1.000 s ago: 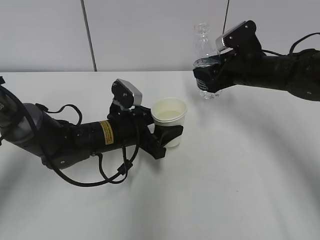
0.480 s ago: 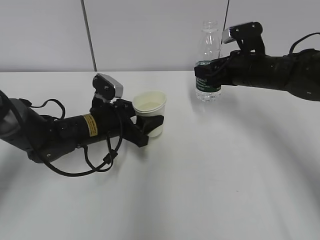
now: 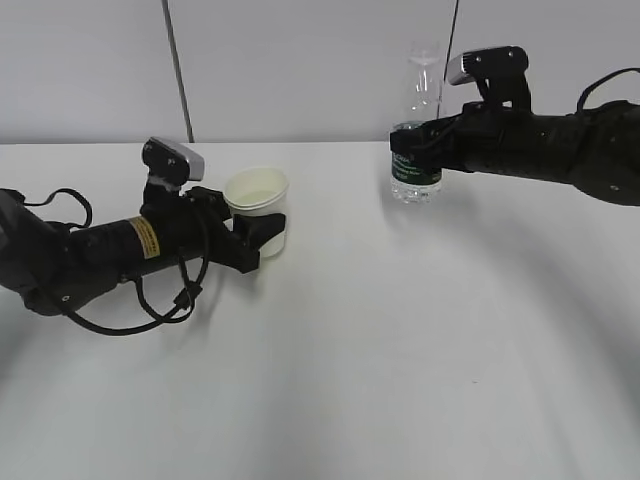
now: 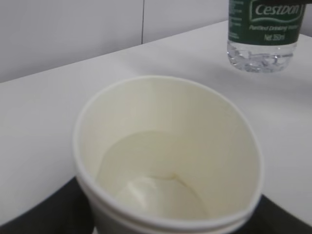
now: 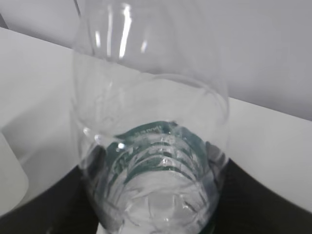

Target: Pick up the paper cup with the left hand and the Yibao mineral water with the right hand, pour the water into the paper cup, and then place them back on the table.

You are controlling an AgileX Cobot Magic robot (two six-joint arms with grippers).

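Note:
My left gripper, on the black arm with the yellow sticker, is shut on the white paper cup, upright low over the white table at left. The left wrist view looks into the cup, which holds a little clear water. My right gripper is shut on the Yibao mineral water bottle, upright at the back right with its base above the table. The right wrist view looks down its clear shoulder and green label. The bottle's label also shows in the left wrist view.
A grey wall with a dark vertical seam stands behind the table's far edge. Black cables loop from the left arm onto the table.
My left arm has drawn back to the left and lowered with the cup. My right gripper has barely moved the bottle at the back right.

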